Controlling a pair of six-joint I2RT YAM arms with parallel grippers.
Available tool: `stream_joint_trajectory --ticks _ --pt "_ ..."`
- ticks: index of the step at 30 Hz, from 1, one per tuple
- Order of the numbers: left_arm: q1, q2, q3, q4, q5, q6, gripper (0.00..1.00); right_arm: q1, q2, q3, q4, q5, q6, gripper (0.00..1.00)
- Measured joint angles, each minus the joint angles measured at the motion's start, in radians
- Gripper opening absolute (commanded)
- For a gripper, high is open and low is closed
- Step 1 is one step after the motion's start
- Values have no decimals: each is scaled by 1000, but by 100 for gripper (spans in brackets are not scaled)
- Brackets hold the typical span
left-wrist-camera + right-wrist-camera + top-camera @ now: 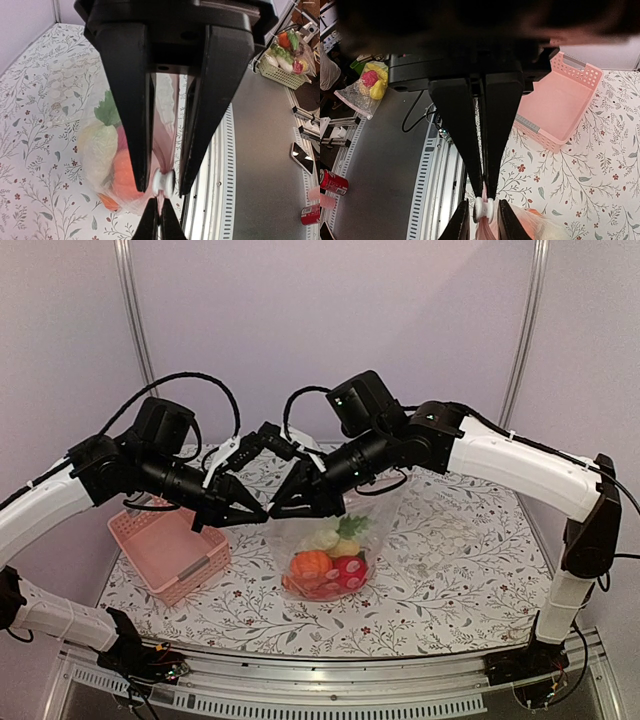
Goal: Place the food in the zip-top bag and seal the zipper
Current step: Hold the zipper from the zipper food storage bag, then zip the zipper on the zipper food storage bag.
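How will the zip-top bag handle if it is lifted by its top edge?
Likely floppy: the zip-top bag droops crinkled from the left gripper, sagging round the food. Probably bottom-heavy, since the food bunches low. The thin film may slip unless pinched at the zipper.

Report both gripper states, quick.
Left gripper: closed on the rim of the zip-top bag.
Right gripper: part open, around the zipper slider.
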Motion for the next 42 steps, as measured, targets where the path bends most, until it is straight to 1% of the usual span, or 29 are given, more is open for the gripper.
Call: stream_joint_trajectory --ticks 2,4,12,13,25,42 --pt "0 0 0 0 -2 0 0 0 3 0 0 0 1 20" --pt "0 0 -1 0 -2 0 0 0 5 3 1 1 1 18" --pt "0 0 -2 2 -11 -1 0 0 6 5 1 5 5 1" --pt "0 0 -2 2 -13 0 0 0 6 5 1 6 5 0" --pt "-1 -34 -22 34 -72 4 0 0 6 5 27 24 16 0" --pt "2 -62 -53 92 -182 -6 0 6 -20 -41 91 138 27 0"
